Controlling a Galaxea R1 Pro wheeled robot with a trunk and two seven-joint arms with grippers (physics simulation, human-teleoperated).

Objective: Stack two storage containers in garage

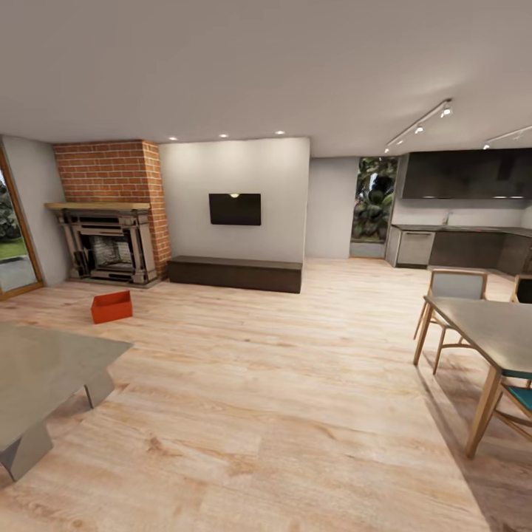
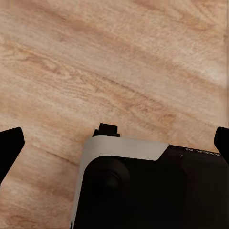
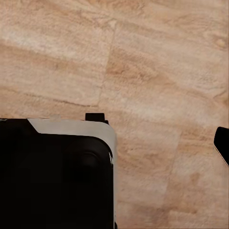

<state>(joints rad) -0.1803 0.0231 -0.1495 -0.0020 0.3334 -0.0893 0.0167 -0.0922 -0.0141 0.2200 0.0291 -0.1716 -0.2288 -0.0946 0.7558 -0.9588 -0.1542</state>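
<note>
Far ahead, storage container (image 1: 111, 307) on planks, left tool (image 2: 114, 143) spread

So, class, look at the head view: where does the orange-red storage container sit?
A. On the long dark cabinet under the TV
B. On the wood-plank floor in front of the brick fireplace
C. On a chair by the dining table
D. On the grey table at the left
B: the storage container rests on the wood-plank floor, just in front of the brick fireplace.
</note>
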